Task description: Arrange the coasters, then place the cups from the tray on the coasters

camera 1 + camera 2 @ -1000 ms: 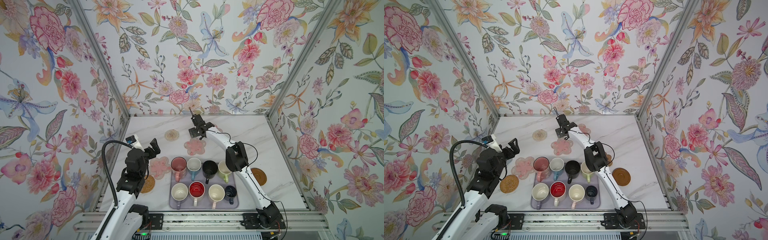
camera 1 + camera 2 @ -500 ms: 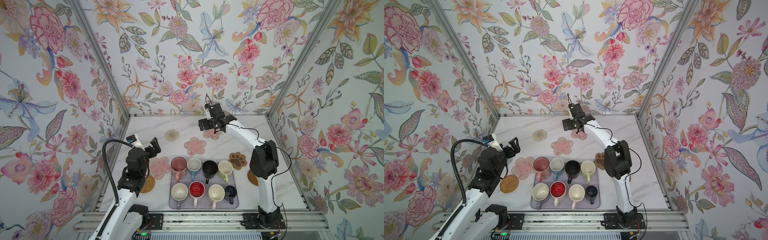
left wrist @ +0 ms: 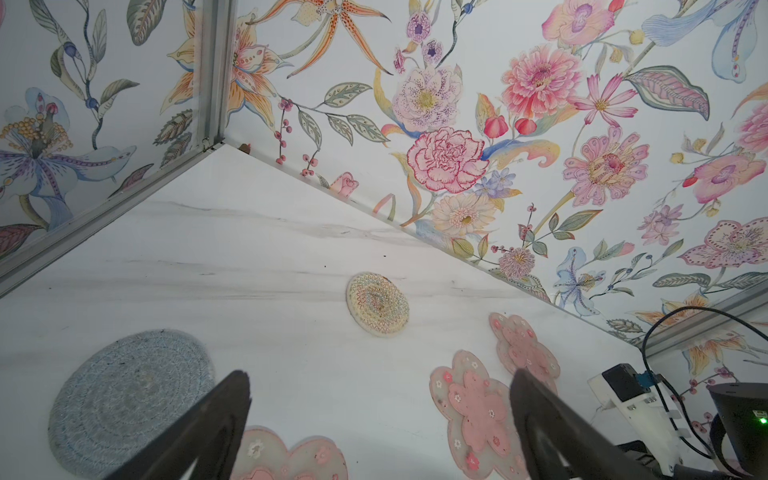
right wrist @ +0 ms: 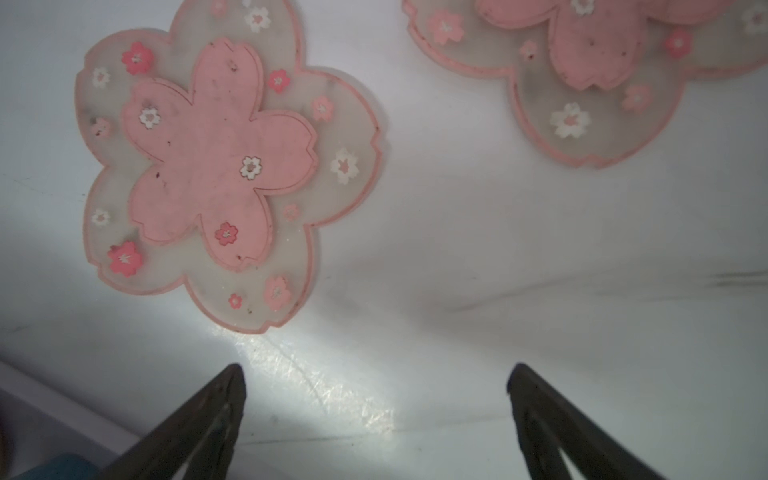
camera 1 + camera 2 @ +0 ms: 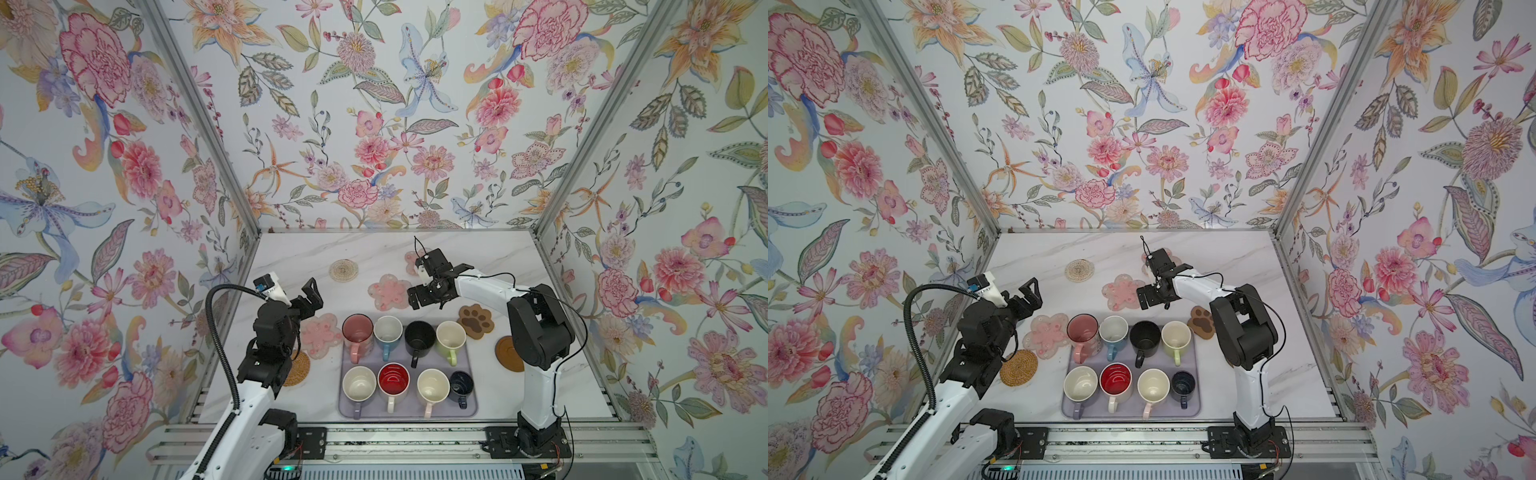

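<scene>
- All eight cups stand in two rows of four on the tray, at the front of the table.
- The coasters lie flat around it:
  - behind and to the left, three pink flower coasters and a beaded round coaster
  - on the left, a rattan coaster
  - on the right, a paw coaster and a wooden disc
- A grey knitted coaster shows only in the left wrist view.
- The right gripper hovers over bare table beside a flower coaster, jaws spread wide and empty.
- The left gripper is raised left of the tray, also wide apart and holding nothing.
</scene>
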Motion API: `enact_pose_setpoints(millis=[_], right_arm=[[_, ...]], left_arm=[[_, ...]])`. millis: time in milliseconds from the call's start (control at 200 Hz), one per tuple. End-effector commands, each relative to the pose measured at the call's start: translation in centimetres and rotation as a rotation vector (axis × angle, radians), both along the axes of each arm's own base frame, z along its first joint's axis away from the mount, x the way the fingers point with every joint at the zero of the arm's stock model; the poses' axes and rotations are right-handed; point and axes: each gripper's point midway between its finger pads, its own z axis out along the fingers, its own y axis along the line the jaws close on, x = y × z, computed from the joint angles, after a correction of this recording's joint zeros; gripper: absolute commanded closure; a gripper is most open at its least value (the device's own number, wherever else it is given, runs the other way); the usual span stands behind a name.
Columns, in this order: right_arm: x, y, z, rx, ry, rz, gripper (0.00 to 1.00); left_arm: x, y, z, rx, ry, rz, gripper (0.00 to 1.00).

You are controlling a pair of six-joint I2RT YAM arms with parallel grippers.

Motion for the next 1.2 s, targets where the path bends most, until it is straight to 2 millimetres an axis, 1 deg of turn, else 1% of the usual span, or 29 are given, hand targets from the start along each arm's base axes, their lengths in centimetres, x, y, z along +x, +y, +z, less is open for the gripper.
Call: enact_pose_setpoints(millis=[0, 120, 325, 711, 911, 1196], right_arm=[[-0.6, 1.1, 0.6, -0.005, -0.019, 0.026, 0.01], [-0.7, 1.8, 0.0, -0.027, -0.015, 0.045, 0.01], [-1.2, 2.9, -1.2, -0.061, 0.001, 0.078, 0.01], [-1.6, 3.2, -3.3, -0.121, 0.024, 0.083, 0.01], [-0.9, 3.2, -4.1, -0.149, 0.021, 0.061, 0.01], [0.4, 4.0, -4.7, -0.137, 0.016, 0.001, 0.01]], left_arm=[[-0.1, 0.0, 0.7, -0.016, -0.035, -0.007, 0.01], [-0.3, 0.1, 1.0, -0.014, -0.046, -0.001, 0.01], [-0.4, 0.2, 1.0, -0.011, -0.048, 0.005, 0.01], [-0.7, 0.5, 1.1, -0.005, -0.046, 0.017, 0.01], [-1.1, 0.7, 1.4, 0.001, -0.050, 0.026, 0.01], [-1.3, 0.9, 1.6, 0.001, -0.054, 0.033, 0.01]])
